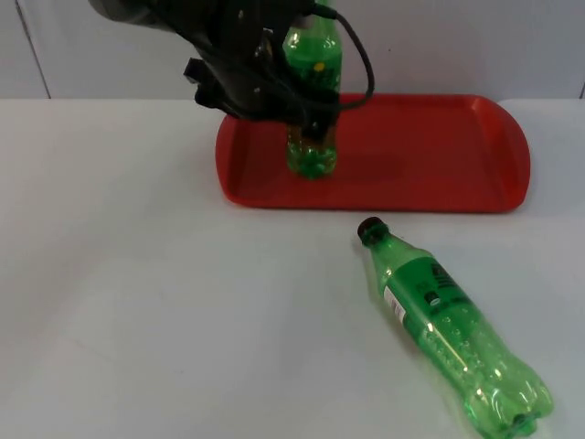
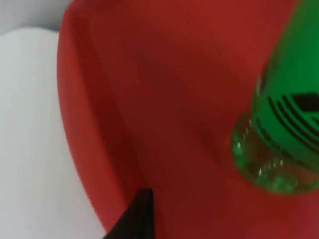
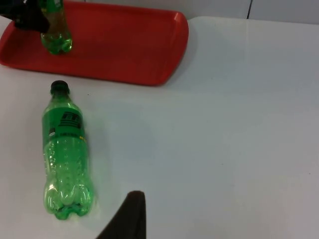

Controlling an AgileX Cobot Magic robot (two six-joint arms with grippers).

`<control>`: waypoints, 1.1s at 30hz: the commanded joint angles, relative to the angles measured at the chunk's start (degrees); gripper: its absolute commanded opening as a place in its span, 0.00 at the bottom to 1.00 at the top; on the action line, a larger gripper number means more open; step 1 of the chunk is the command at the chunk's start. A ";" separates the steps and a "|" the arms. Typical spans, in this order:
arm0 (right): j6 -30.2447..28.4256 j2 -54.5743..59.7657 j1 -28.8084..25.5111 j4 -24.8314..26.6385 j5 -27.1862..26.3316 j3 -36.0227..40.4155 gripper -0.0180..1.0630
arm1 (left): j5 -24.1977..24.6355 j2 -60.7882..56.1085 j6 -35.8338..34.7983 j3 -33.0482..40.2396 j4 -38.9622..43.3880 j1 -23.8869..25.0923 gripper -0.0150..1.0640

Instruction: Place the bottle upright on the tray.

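Observation:
A green bottle (image 1: 313,91) stands upright on the left part of the red tray (image 1: 430,155); its base (image 2: 271,167) rests on the tray floor. My left gripper (image 1: 309,123) hovers at this bottle's mid-height, open, its black fingertip (image 2: 137,214) apart from the bottle. A second green bottle (image 1: 448,325) with a black cap lies on its side on the white table in front of the tray, cap toward the tray. My right gripper (image 3: 137,221) waits over the table, beside that lying bottle (image 3: 65,154).
The tray's right half (image 1: 457,137) is bare red floor with a raised rim. White table (image 1: 164,302) stretches left of the lying bottle. The grey partition wall (image 1: 457,46) stands just behind the tray.

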 commanded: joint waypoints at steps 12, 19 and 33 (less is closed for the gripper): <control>-0.45 -0.15 -0.37 -0.11 -0.45 0.35 0.99 | 12.85 -6.06 5.15 -0.15 -3.79 0.08 0.95; -0.45 -0.15 -0.37 -0.11 -0.45 0.35 0.99 | 18.93 -9.54 7.96 -0.15 -7.29 0.08 0.95; -0.45 -0.15 -0.37 -0.11 -0.45 0.35 0.99 | 16.36 -23.40 6.41 11.62 -8.96 0.08 0.95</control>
